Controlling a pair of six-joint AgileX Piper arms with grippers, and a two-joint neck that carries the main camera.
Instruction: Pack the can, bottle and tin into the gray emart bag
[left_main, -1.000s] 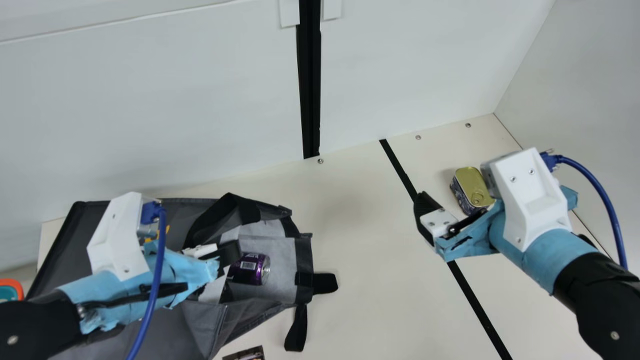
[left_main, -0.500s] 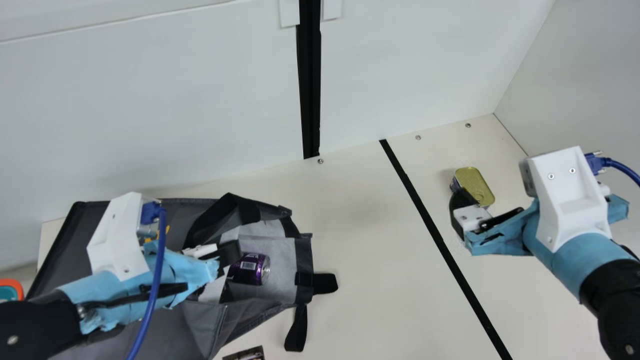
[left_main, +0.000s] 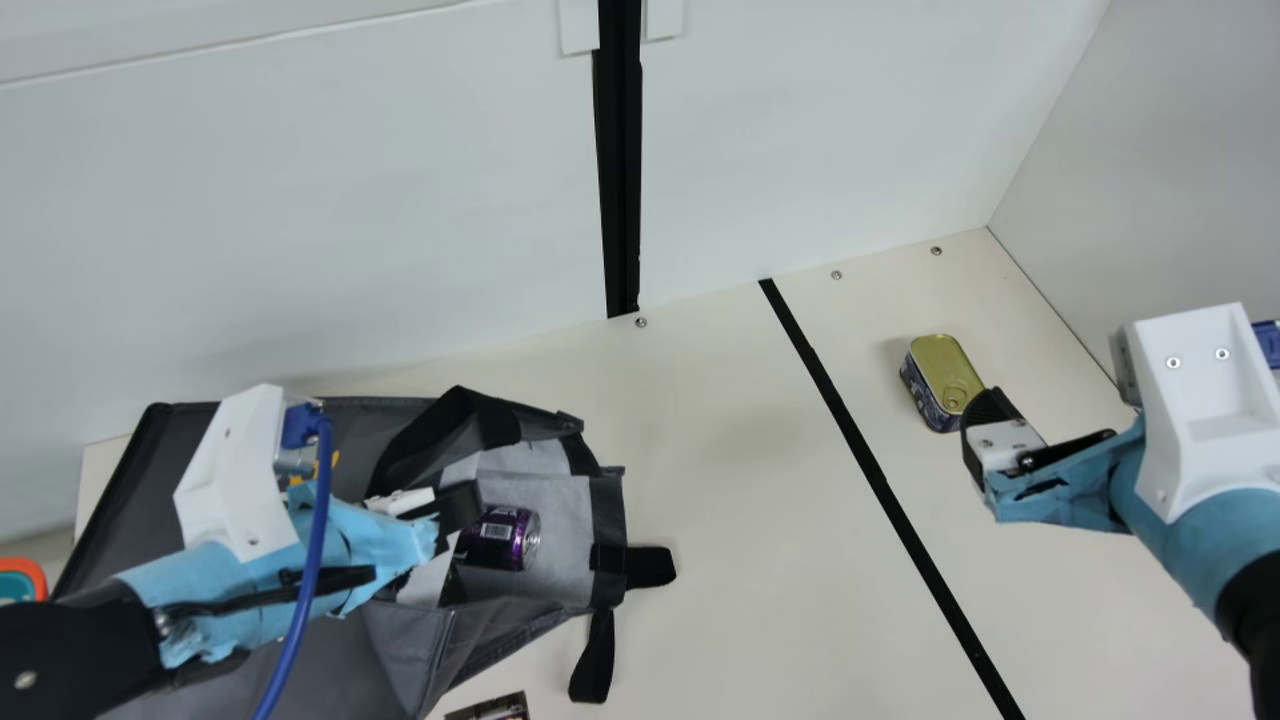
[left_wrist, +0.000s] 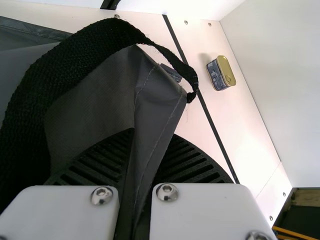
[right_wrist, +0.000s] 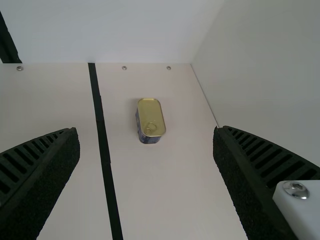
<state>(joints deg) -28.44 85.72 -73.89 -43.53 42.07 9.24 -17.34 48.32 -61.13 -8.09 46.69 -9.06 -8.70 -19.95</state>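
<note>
The right gripper (left_main: 990, 420) has shifted farther from the gray bag (left_main: 520, 615) since the earlier frames, leaving more of the tin (left_main: 945, 375) exposed in the main view than half a second ago; the left gripper (left_main: 458, 508), the bag, the can (left_main: 500, 537) and the tin have stayed put. The left gripper and its arm cover part of the bag's mouth and one end of the can, and the bag's far side runs under that arm. Cut off by the main view's bottom edge, near the bag, is a dark printed item (left_main: 490, 708), too little of it showing to name; an orange-and-teal object (left_main: 24, 578) is cropped beyond the bag's other side. The can lies on its side inside the bag's open mouth, glossy purple with a barcode and a silver end. The tin sits well apart from the bag, across the black line (left_main: 865, 455), lid up: rounded oblong, gold top with a pull ring, dark blue patterned sides. The left fingers pinch a fold of the bag's gray fabric; the right fingers are spread wide with nothing between them.
</note>
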